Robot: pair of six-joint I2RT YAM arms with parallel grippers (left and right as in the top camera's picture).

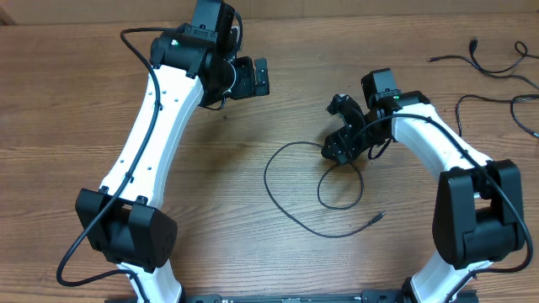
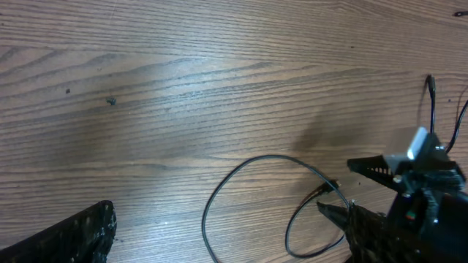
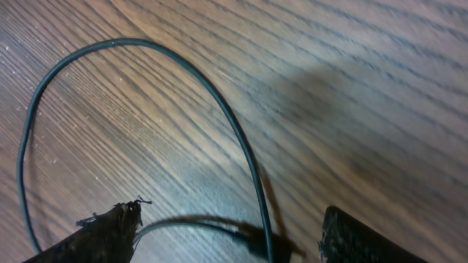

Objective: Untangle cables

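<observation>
Looped black cable [image 3: 241,139] lies mid tabletop [image 1: 236,252]. Right gripper [image 3: 230,223] low over loop's crossing, jaws spread either side of strand, likely to pinch it. Left gripper [image 1: 253,77] parked well apart, jaws spread, empty.

Parts we cannot see well
The looped cable [image 1: 266,178] goes under the right gripper [image 1: 337,151], so its end there is hidden. Two more cables [image 1: 446,59] run off the overhead view's right edge. The right wrist view cuts off the jaws at the bottom.
</observation>
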